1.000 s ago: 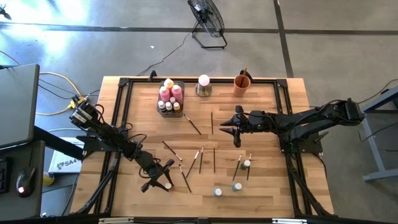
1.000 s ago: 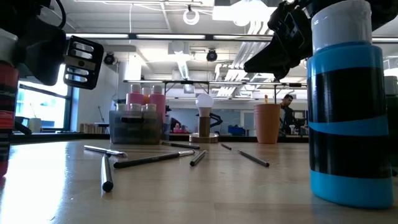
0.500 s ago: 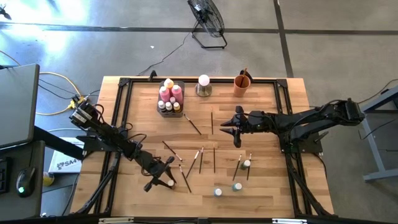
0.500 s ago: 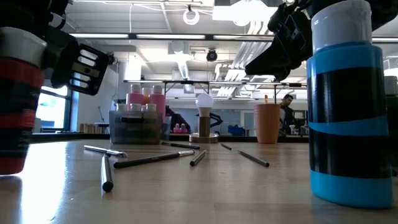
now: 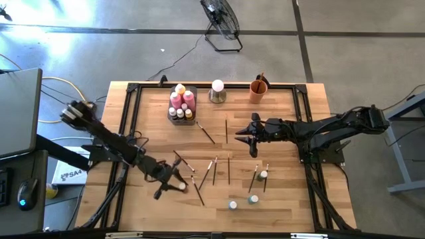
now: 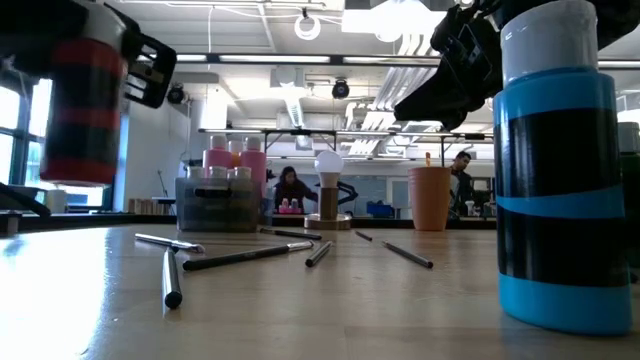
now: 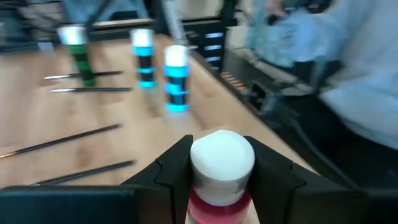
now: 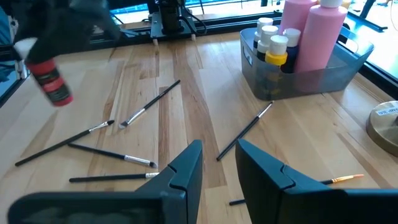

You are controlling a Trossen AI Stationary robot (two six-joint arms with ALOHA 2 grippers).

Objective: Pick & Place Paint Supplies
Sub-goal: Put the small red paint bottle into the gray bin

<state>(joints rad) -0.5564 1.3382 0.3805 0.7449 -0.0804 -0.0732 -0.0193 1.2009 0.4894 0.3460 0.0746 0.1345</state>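
Red-banded paint bottle now hangs lifted, clamped in our left gripper at lower left, ready for carrying. Our right gripper waits mid-frame, fingers slightly apart, empty.

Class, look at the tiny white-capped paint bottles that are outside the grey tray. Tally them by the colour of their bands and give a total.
green-banded bottle: 1
blue-banded bottles: 2
red-banded bottle, clamped in the left gripper above the table: 1
Total: 4
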